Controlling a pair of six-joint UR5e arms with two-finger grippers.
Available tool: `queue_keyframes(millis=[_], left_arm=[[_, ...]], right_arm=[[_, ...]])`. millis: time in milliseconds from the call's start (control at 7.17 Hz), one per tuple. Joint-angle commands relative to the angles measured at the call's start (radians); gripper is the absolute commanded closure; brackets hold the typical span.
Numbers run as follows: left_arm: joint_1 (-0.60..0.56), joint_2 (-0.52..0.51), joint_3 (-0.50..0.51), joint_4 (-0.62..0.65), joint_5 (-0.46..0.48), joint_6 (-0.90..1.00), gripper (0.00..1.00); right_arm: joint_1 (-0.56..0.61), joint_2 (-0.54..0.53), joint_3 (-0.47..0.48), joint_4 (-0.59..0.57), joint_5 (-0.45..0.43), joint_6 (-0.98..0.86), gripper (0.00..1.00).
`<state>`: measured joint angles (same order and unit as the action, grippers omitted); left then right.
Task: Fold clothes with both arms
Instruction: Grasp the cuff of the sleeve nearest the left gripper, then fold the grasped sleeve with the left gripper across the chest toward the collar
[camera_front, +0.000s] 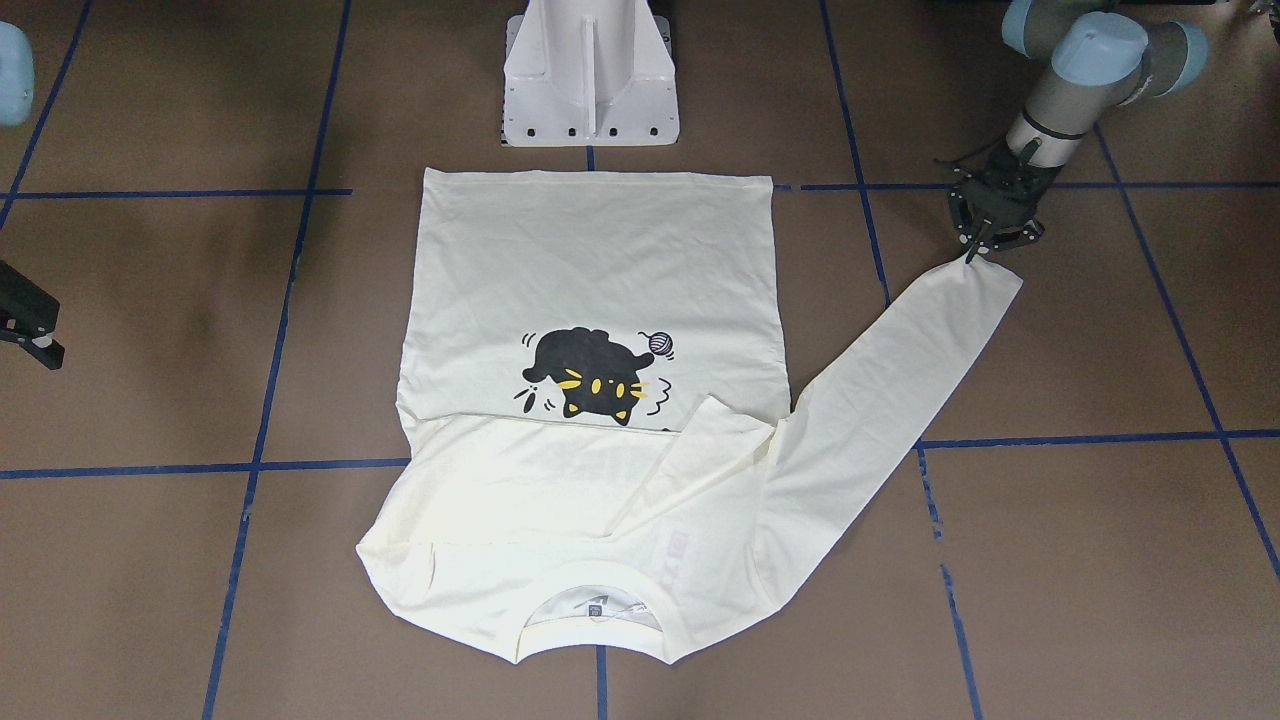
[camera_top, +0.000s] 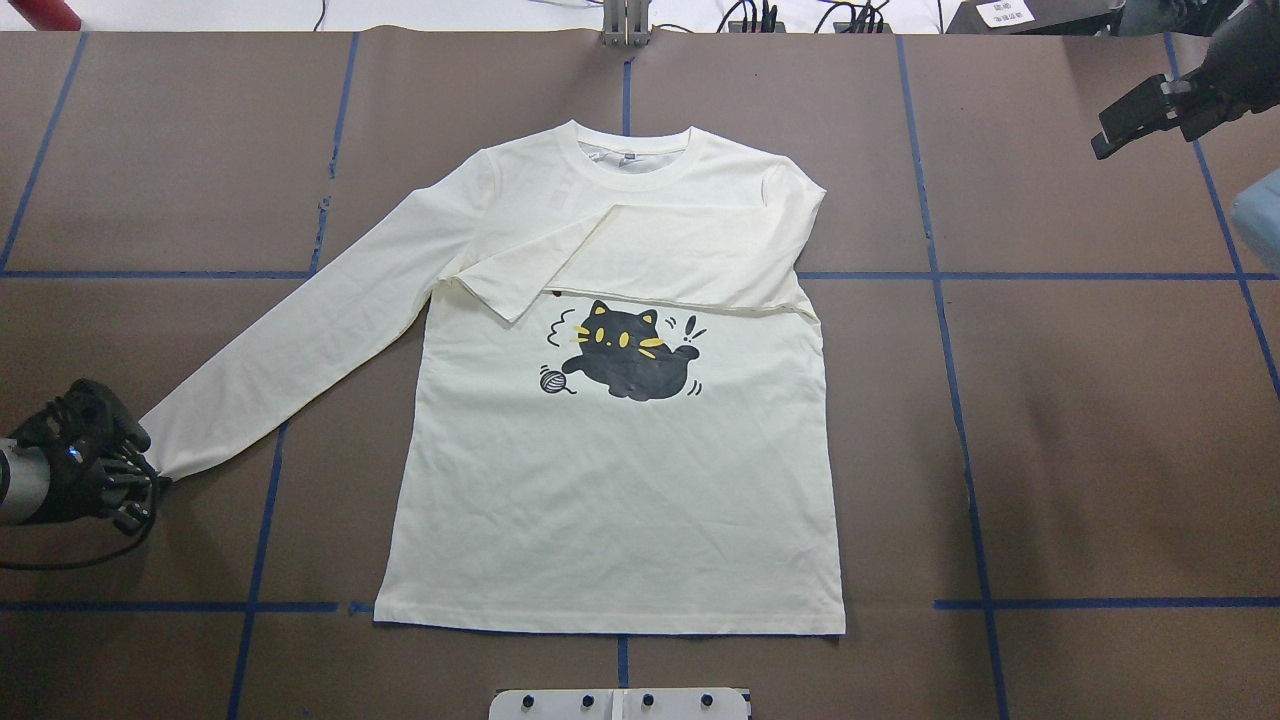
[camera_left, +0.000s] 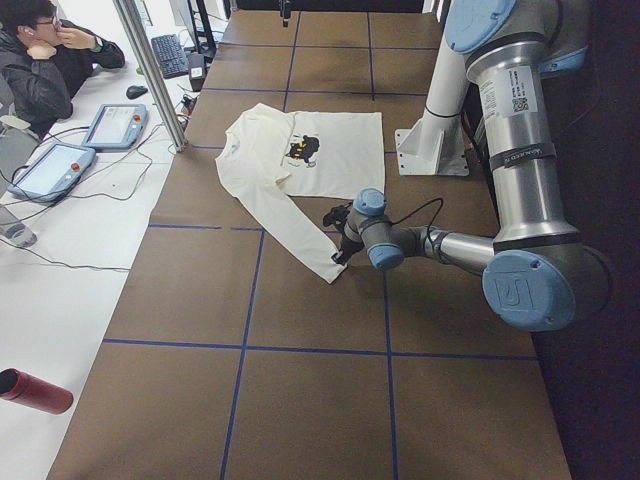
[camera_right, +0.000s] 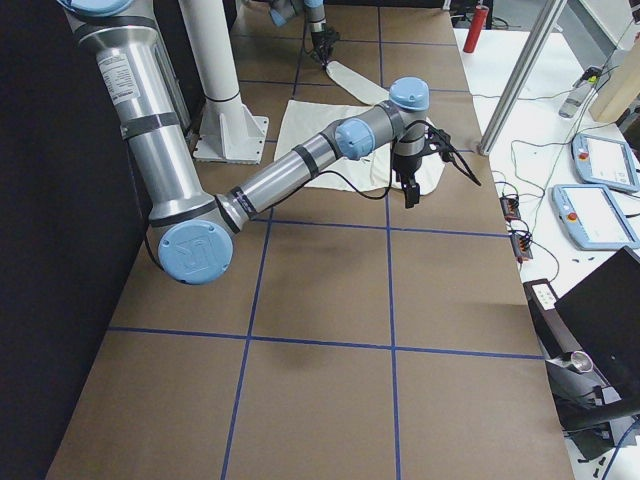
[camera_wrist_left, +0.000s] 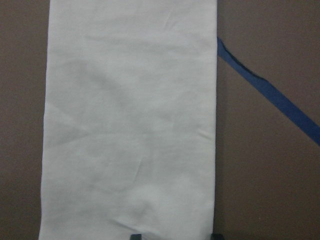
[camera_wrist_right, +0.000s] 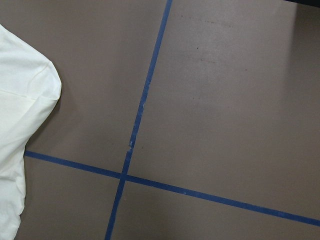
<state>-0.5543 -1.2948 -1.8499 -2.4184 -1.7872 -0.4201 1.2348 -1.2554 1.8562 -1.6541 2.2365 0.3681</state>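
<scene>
**On the brown table: one cream T-shirt, one sleeve folded in**

Across the middle of the matt brown table (camera_top: 1080, 400), gridded with narrow blue tape lines (camera_top: 1100, 603), lies one cream-white long-sleeved T-shirt (camera_top: 610, 500). It is flat and print side up, with the straight hem toward the robot and the round ribbed neckband (camera_top: 632, 170) toward the far edge.

- **Cloth:** thin and soft, lightly creased over the body.
- **Print:** a rounded black cat with yellow marks (camera_top: 625, 355) and a small grey yarn ball (camera_top: 550, 380), on the chest.
- **Folded sleeve (camera_top: 650, 260):** the one on the robot's right, laid inward across the chest as a straight-edged band. Its squared end sits just above the cat.
- **Outstretched sleeve (camera_top: 320, 320):** a long smooth strip running diagonally toward the robot's left. In the left wrist view it runs from top to bottom as a pale flat band.
- **Left black claw gripper (camera_top: 155, 482):** low at the table, fingers pinched on the corner of the outstretched sleeve's cuff (camera_top: 175, 450). The cloth there is drawn to a small point.
- **Right black claw gripper (camera_top: 1105, 140):** raised over bare table off the shirt's shoulder, apart from the cloth. Whether its fingers are parted or closed cannot be told.
- **White metal pedestal (camera_front: 590, 90):** angular and bolted down, standing just beyond the hem.
</scene>
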Motion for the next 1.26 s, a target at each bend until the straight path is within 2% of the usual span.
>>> queue_keyframes(millis=[0,279,558,697,976,1116], left_arm=[[-0.03,0.0,-0.052,0.018,-0.007,0.013,1.0],[-0.196,-0.061,-0.054,0.028,-0.009,0.05,1.0],[-0.352,-0.296,-0.055,0.285,-0.011,0.133,1.0],[-0.389,-0.414,-0.051,0.418,-0.011,0.132,1.0],[-0.406,-0.727,-0.04,0.784,-0.008,0.075,1.0],[-0.4,-0.862,-0.008,0.897,-0.008,-0.018,1.0]], right_arm=[[0.0,-0.001,-0.002,0.0,0.0,0.0,0.0],[0.003,-0.025,-0.002,-0.001,-0.002,-0.03,0.0],[0.018,-0.045,0.006,0.002,-0.002,-0.044,0.0],[0.02,-0.051,0.009,0.002,-0.002,-0.044,0.0],[0.023,-0.053,0.011,0.003,-0.006,-0.044,0.0],[0.025,-0.052,0.011,0.002,-0.009,-0.044,0.0]])
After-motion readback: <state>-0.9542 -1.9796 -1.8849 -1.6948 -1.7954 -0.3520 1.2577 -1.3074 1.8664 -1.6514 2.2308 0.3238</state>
